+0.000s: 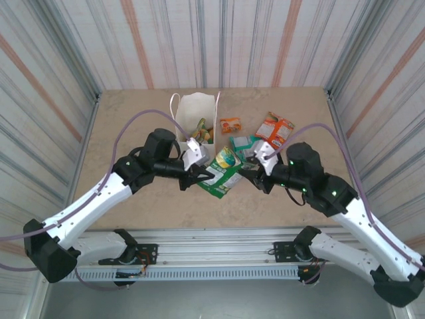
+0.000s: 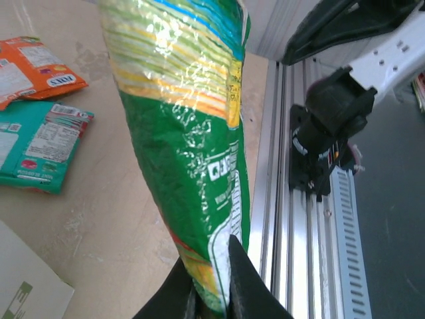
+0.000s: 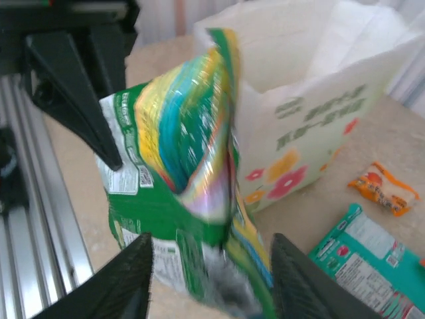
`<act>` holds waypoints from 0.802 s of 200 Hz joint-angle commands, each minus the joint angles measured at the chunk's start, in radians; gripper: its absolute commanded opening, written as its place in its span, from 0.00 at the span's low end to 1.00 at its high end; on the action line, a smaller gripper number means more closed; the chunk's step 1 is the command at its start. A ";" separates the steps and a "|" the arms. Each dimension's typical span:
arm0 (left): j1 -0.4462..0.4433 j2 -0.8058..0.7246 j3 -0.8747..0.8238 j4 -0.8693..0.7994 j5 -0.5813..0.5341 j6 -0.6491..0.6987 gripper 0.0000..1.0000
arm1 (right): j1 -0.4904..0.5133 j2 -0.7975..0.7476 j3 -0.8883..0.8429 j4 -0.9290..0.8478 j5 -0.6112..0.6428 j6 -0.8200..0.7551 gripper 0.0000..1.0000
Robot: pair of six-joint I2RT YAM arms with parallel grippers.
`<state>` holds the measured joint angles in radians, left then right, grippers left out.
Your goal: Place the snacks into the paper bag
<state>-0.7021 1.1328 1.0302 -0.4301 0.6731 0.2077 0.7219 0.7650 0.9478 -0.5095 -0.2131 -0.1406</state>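
Observation:
The green-yellow snack packet [image 1: 222, 171] hangs well above the table in front of the white paper bag [image 1: 194, 119]. My left gripper [image 1: 196, 177] is shut on its left edge; in the left wrist view both fingers [image 2: 242, 279] pinch the packet's [image 2: 189, 133] sealed end. My right gripper [image 1: 250, 174] is at the packet's right end. Its jaws stand open and wide apart either side of the blurred packet [image 3: 186, 193]. The bag [image 3: 312, 93] stands upright and open, with a few packets inside [image 1: 203, 130].
A teal packet [image 1: 244, 145], an orange-white packet [image 1: 276, 127] and a tiny orange one [image 1: 230, 125] lie flat to the right of the bag. The aluminium rail [image 2: 292, 219] runs along the table's near edge. Striped walls close in three sides.

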 commanded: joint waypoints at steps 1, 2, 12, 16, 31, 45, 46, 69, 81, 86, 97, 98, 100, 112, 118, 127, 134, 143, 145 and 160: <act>0.012 -0.051 -0.026 0.174 0.065 -0.097 0.04 | -0.060 -0.099 -0.094 0.190 -0.038 0.155 0.57; 0.013 -0.052 -0.027 0.179 0.065 -0.099 0.04 | -0.063 -0.103 -0.099 0.196 -0.040 0.159 0.57; 0.016 -0.060 -0.037 0.212 0.066 -0.121 0.04 | -0.094 -0.142 -0.140 0.248 -0.067 0.213 0.59; 0.018 -0.063 -0.040 0.230 0.068 -0.130 0.04 | -0.107 -0.154 -0.154 0.264 -0.084 0.232 0.59; 0.027 -0.069 -0.048 0.291 0.082 -0.169 0.04 | -0.150 -0.178 -0.190 0.309 -0.161 0.297 0.59; 0.036 -0.063 -0.033 0.312 0.102 -0.193 0.04 | -0.172 -0.182 -0.224 0.370 -0.224 0.357 0.59; 0.037 -0.062 -0.032 0.314 0.104 -0.193 0.04 | -0.173 -0.181 -0.227 0.374 -0.228 0.361 0.60; 0.041 -0.052 -0.012 0.340 0.140 -0.205 0.04 | -0.179 -0.167 -0.274 0.496 -0.294 0.442 0.61; 0.041 -0.050 -0.020 0.384 0.151 -0.221 0.04 | -0.179 -0.151 -0.288 0.556 -0.316 0.476 0.62; 0.041 -0.049 -0.025 0.408 0.152 -0.232 0.04 | -0.180 -0.144 -0.289 0.571 -0.322 0.484 0.62; 0.041 -0.049 -0.039 0.474 0.151 -0.268 0.03 | -0.183 -0.125 -0.288 0.595 -0.337 0.501 0.62; 0.041 -0.049 -0.042 0.481 0.151 -0.272 0.03 | -0.183 -0.124 -0.288 0.598 -0.339 0.503 0.62; 0.041 -0.050 -0.045 0.496 0.151 -0.279 0.03 | -0.184 -0.120 -0.287 0.602 -0.342 0.507 0.62; 0.041 -0.048 -0.060 0.567 0.150 -0.318 0.03 | -0.187 -0.104 -0.287 0.633 -0.370 0.527 0.62; 0.041 -0.046 -0.066 0.591 0.149 -0.330 0.03 | -0.188 -0.097 -0.288 0.652 -0.383 0.536 0.62; 0.041 -0.043 -0.069 0.621 0.150 -0.339 0.02 | -0.189 -0.088 -0.289 0.671 -0.395 0.546 0.62; 0.041 -0.041 -0.066 0.630 0.153 -0.340 0.02 | -0.190 -0.083 -0.289 0.674 -0.394 0.553 0.63; 0.041 -0.038 -0.060 0.630 0.155 -0.333 0.02 | -0.192 -0.079 -0.290 0.675 -0.373 0.566 0.64; 0.041 -0.038 -0.058 0.628 0.155 -0.332 0.02 | -0.195 -0.079 -0.291 0.676 -0.369 0.568 0.64; 0.041 -0.037 -0.049 0.628 0.164 -0.316 0.02 | -0.206 -0.075 -0.304 0.725 -0.371 0.601 0.66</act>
<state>-0.6628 1.1011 0.9680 0.0895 0.7959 -0.0956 0.5346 0.6884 0.6613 0.1104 -0.5552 0.3820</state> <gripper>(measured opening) 0.113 0.650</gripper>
